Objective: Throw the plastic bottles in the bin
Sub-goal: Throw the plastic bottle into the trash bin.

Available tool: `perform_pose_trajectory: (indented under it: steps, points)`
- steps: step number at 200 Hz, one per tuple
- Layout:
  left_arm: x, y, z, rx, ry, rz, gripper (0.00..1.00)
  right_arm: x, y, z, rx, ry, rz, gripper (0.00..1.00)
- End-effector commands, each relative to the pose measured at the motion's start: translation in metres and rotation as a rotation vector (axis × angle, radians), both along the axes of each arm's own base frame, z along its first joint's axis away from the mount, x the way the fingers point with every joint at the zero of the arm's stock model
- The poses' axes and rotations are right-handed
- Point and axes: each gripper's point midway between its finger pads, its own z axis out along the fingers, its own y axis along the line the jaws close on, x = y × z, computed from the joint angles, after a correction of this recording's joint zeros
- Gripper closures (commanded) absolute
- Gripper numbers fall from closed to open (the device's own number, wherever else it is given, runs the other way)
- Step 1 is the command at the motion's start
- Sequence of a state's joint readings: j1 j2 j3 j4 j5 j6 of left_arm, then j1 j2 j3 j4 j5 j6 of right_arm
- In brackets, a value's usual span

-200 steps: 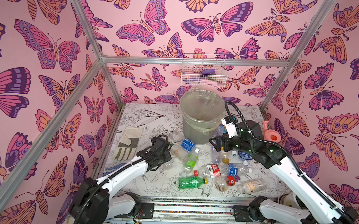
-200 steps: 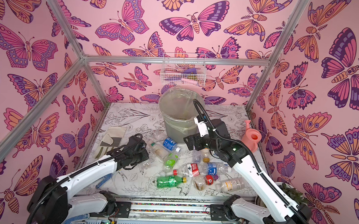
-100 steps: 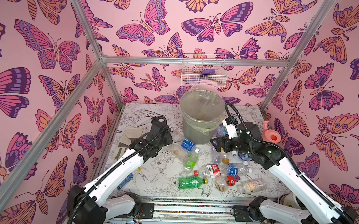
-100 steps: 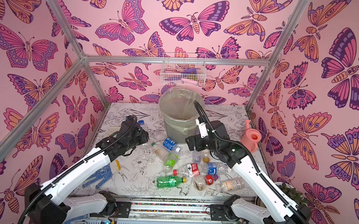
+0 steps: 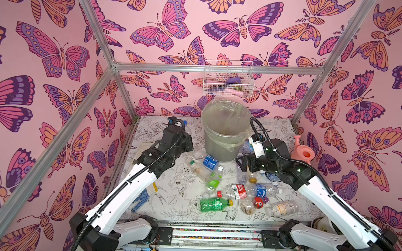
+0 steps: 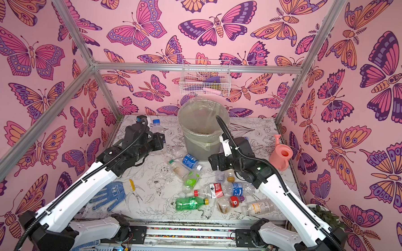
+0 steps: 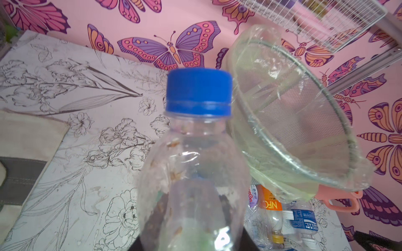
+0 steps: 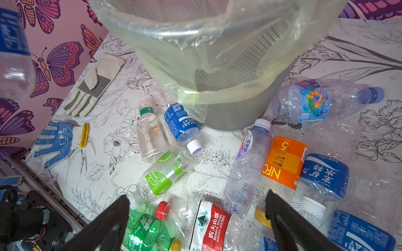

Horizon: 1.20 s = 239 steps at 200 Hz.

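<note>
My left gripper (image 6: 159,139) is shut on a clear bottle with a blue cap (image 6: 157,128), held up above the table just left of the bin (image 6: 199,144). In the left wrist view this bottle (image 7: 195,165) fills the middle, and the bin's lined rim (image 7: 304,108) is close beside it. My right gripper (image 8: 196,197) hangs open over the pile of plastic bottles in front of the bin, with nothing between its fingers. Under it lie a red-labelled bottle (image 8: 208,226), a green one (image 5: 214,204) and an orange-labelled one (image 8: 282,165).
A pink watering can (image 5: 303,153) stands at the right wall. On the back wall above the bin hangs a white wire basket (image 5: 227,83). A blue dotted glove (image 6: 109,194) and a grey-white glove (image 8: 95,84) lie on the table's left side.
My left arm has risen from the table with the blue-capped bottle and swung back toward the bin's left side. The right arm has hardly moved.
</note>
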<state>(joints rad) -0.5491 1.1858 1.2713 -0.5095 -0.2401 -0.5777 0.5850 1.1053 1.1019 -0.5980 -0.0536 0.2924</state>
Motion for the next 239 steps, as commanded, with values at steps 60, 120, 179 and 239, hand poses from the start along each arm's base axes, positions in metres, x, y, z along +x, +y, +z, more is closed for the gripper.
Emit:
perform_pose_trajectory:
  steps: [60,120,179,239]
  points:
    - [0.014,-0.014,0.086,0.036,-0.189,-0.080,0.91,-0.002,0.006,-0.025,0.012,0.066,-0.004,0.01]
    - [0.030,-0.046,0.121,0.047,-0.270,-0.162,0.91,-0.006,0.006,-0.044,0.010,0.128,-0.017,0.01]
    - [0.036,-0.082,0.152,0.058,-0.349,-0.253,0.90,-0.011,0.000,-0.062,0.002,0.183,-0.061,0.01]
    - [0.045,-0.121,0.156,0.060,-0.367,-0.344,0.91,-0.014,-0.011,-0.072,-0.016,0.204,-0.120,0.01]
